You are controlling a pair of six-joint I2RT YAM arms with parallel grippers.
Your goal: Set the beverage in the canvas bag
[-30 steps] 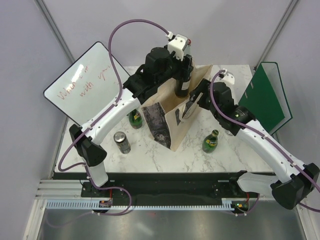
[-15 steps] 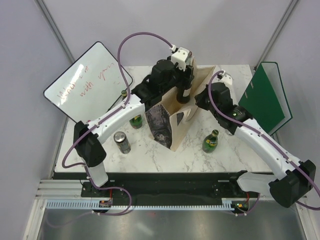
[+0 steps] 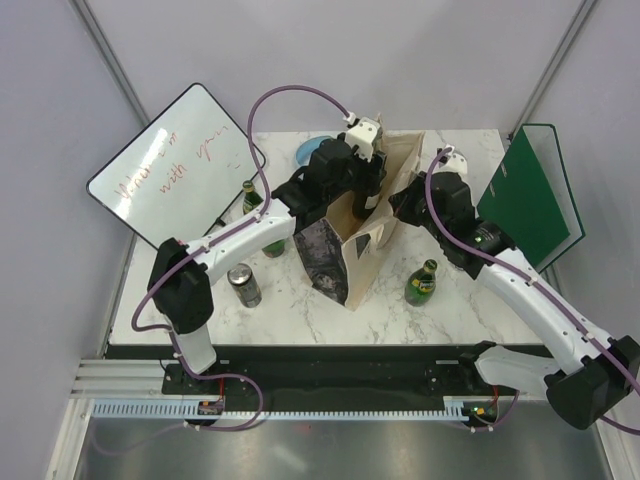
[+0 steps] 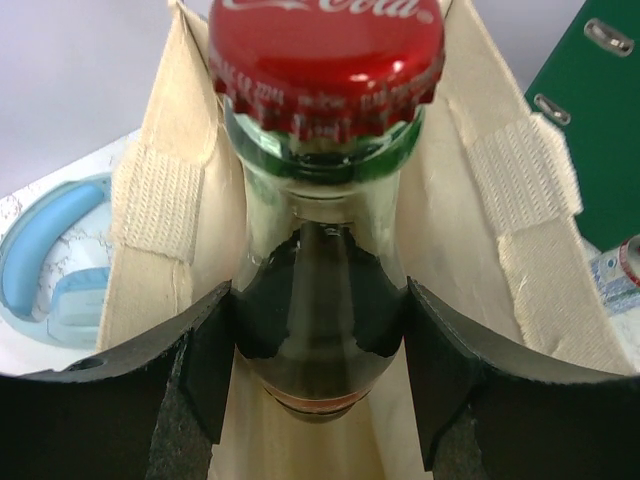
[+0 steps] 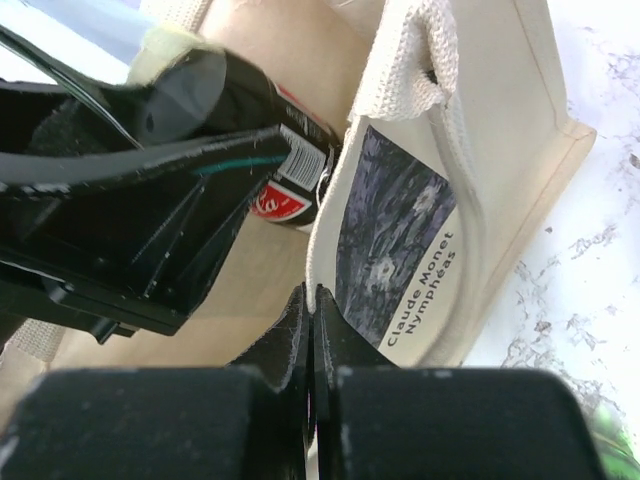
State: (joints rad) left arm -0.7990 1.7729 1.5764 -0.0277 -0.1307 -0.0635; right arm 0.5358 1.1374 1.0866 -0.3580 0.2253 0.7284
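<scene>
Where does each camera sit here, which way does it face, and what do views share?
Top external: above, behind the bases, looking down; both arms flank the canvas bag.
Left wrist: on the left hand, facing into the bag; its fingers clamp the cola bottle.
Right wrist: on the right hand, facing the bag rim it pinches.
Shared: all show bag and bottle.

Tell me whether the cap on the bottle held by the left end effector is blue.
No, the cap on the bottle is red with white lettering.

I read "Coca-Cola" on my bottle point(image 4: 320, 290)'s red cap point(image 4: 326, 60), and "Claude Monet Nymphéas" on the canvas bag point(image 5: 500, 120).
</scene>
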